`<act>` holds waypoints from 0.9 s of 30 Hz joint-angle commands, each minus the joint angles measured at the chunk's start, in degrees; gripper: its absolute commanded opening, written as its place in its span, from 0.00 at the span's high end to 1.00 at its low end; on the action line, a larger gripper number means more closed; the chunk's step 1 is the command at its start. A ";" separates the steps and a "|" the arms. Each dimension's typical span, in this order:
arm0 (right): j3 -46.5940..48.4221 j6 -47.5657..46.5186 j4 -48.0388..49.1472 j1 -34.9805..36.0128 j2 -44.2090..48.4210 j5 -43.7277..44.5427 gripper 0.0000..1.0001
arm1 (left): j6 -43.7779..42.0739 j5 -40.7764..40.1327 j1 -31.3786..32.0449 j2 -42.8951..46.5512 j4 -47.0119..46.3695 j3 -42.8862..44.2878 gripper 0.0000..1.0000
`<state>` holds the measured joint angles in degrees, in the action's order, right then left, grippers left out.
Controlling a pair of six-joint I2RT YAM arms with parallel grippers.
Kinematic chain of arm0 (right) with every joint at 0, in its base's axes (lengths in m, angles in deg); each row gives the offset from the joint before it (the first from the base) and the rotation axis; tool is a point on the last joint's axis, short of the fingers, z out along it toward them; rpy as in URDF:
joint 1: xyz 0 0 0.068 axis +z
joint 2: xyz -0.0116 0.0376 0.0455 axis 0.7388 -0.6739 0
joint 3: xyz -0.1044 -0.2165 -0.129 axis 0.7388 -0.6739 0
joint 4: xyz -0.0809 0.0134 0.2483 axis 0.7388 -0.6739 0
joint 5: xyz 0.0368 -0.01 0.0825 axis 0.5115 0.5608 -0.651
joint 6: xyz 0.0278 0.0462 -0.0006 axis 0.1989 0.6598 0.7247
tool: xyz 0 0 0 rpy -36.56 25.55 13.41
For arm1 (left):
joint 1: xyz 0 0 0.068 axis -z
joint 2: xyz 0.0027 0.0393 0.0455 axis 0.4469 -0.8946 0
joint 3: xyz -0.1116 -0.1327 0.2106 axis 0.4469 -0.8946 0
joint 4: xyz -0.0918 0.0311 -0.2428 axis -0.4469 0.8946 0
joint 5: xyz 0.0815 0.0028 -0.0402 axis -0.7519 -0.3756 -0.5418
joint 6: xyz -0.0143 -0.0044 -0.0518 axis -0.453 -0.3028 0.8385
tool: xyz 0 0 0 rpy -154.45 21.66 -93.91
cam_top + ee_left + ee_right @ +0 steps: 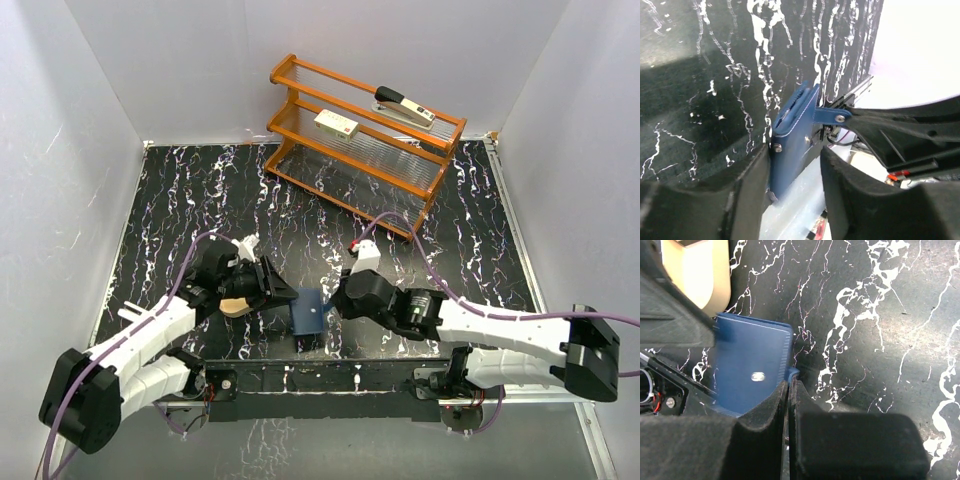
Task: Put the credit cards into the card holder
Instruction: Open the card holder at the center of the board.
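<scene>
While right gripper point(789, 385) pinches its tab point(792, 373) | card holder point(752, 370): one | left gripper point(795, 152): half-open astride it

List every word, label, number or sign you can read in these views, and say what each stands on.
No text here can be read.
Red label on the cream box on the orange rack: too small to read.
Stapler: any print is too small to tell.
Card holder: no print visible, only a metal snap.
</scene>
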<state>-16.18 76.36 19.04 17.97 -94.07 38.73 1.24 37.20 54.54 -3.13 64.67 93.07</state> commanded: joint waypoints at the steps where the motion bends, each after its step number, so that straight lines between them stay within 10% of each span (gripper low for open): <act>1: -3.37 0.62 4.26 -0.13 6.04 0.91 1.00 | 0.24 -1.43 0.03 -4.19 0.53 0.45 0.49; 11: -1.64 2.10 3.59 -0.21 7.36 -2.67 1.00 | -4.74 -1.44 0.13 -6.76 5.12 5.40 0.30; 27: 2.53 8.54 7.61 -0.29 2.41 -6.35 1.00 | -5.19 0.95 0.14 -4.72 4.78 1.94 0.25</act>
<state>-16.64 82.30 23.17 17.88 -91.41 32.50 -3.31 36.06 54.54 -8.22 68.71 96.02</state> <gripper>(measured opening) 0.010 0.742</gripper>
